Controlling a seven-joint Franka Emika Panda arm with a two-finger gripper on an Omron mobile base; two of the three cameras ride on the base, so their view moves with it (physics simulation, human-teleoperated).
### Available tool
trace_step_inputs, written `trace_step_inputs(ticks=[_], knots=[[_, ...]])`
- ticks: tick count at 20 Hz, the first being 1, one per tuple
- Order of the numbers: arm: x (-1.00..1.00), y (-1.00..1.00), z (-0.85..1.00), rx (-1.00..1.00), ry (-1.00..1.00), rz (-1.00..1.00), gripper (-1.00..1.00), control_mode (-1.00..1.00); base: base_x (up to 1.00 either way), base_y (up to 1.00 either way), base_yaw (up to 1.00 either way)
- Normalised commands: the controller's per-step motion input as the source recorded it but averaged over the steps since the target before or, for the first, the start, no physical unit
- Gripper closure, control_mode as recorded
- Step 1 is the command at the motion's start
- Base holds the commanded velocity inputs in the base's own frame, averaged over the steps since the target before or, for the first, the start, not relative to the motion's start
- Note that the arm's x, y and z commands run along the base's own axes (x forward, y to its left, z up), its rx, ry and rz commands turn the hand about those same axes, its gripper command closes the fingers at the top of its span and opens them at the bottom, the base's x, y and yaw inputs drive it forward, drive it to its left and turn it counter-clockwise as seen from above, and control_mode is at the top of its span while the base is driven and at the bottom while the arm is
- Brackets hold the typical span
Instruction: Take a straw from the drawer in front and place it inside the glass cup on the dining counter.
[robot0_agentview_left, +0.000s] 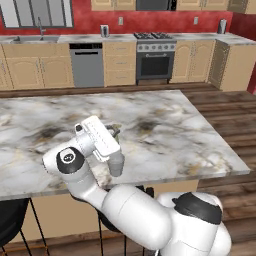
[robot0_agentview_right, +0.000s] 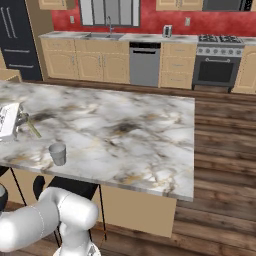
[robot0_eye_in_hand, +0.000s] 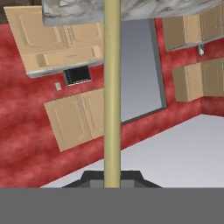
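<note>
My gripper (robot0_agentview_right: 23, 120) is shut on the straw (robot0_agentview_right: 34, 128), a thin pale yellow-green stick that slants down from the fingers over the marble dining counter (robot0_agentview_right: 130, 125). Looking along the hand, the straw (robot0_eye_in_hand: 112, 87) runs straight up the picture from the gripper (robot0_eye_in_hand: 112, 180). The glass cup (robot0_agentview_right: 57, 154) stands upright near the counter's front edge, a little to the right of the straw's tip and closer to me. From the left side, the hand (robot0_agentview_left: 100, 137) hovers just behind the cup (robot0_agentview_left: 116, 165). The drawer is out of view.
Dark stools (robot0_agentview_left: 10, 220) stand under the counter's near edge. Along the far wall are a sink (robot0_agentview_right: 102, 36), a dishwasher (robot0_agentview_left: 86, 64), a stove (robot0_agentview_left: 155, 59) and a steel canister (robot0_agentview_left: 104, 31). Wooden floor (robot0_agentview_right: 225, 150) lies to the right.
</note>
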Motion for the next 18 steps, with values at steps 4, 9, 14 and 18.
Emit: trace_step_inputs(ticks=[4,9,14,18], knots=[[0.0,-0.26,-0.15,0.25,0.0,-0.04,1.0,-1.0,0.0,0.0,0.0],[0.0,-0.14,-0.09,0.15,0.0,-0.08,1.0,-1.0,0.0,0.0,0.0],[0.01,-0.17,-0.12,0.04,0.0,-0.13,1.0,-1.0,0.0,0.0,0.0],[0.01,-0.2,-0.14,0.0,0.0,-0.14,1.0,-1.0,0.0,0.0,0.0]])
